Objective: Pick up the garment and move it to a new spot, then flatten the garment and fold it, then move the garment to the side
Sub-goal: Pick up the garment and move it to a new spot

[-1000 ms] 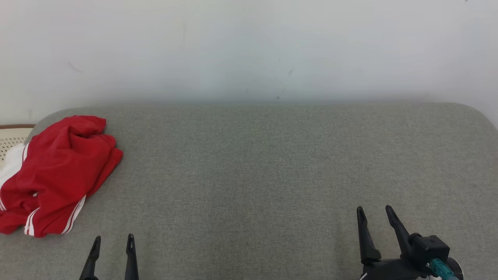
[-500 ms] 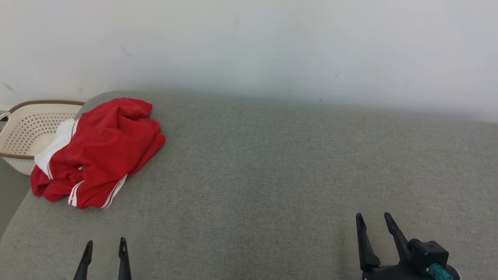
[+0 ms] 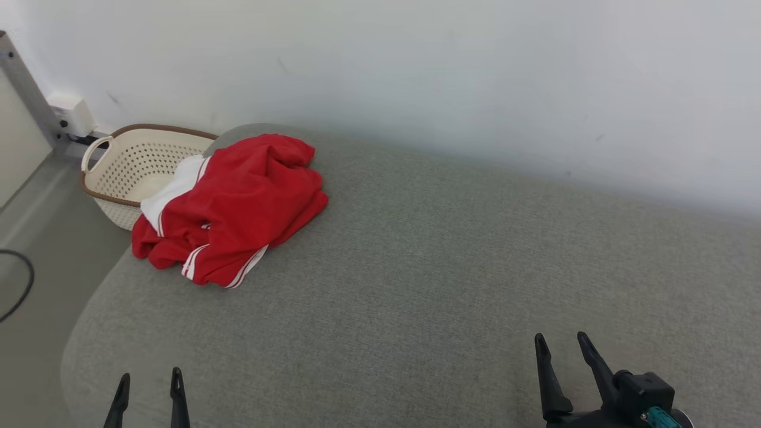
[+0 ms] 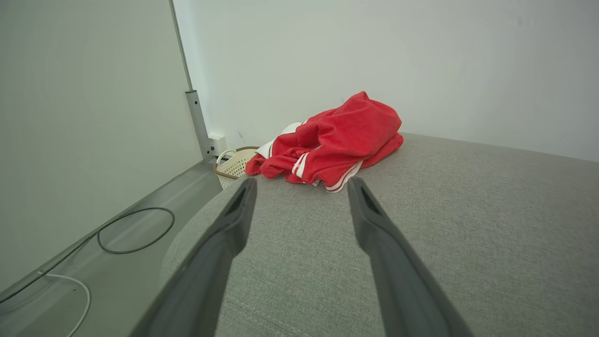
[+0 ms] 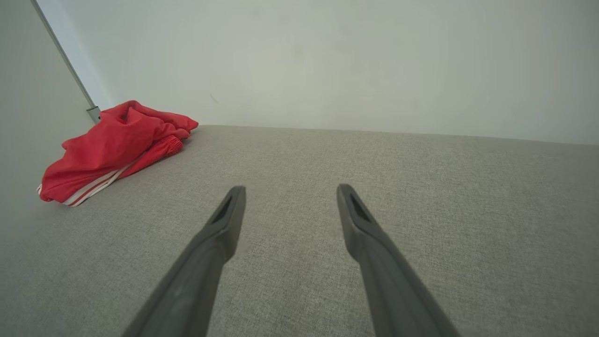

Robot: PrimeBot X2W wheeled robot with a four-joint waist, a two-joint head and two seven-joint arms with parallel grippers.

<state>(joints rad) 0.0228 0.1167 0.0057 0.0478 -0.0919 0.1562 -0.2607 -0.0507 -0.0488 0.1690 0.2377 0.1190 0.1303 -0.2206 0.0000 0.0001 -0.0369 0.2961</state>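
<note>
The garment [image 3: 229, 205] is a crumpled red piece with white stripes and a white part, lying at the far left corner of the grey padded surface [image 3: 446, 267]. It also shows ahead of the fingers in the left wrist view [image 4: 332, 138] and far left in the right wrist view [image 5: 112, 150]. My left gripper [image 3: 150, 380] hovers open at the near left edge, well short of the garment. At the near right my right gripper [image 3: 559, 345] stands open, far from the garment. Both grippers hold nothing.
A cream perforated basket [image 3: 134, 166] with a brown rim stands on the floor behind the garment's left side. A wall [image 3: 416, 71] runs along the far edge. Floor with a dark cable [image 4: 135, 231] lies left of the surface, bounded by a panel [image 4: 89, 93].
The head camera has turned left: the whole picture shifted right, bringing the basket, floor and left edge of the surface into view. Garment looks unmoved; both open grippers have moved.
</note>
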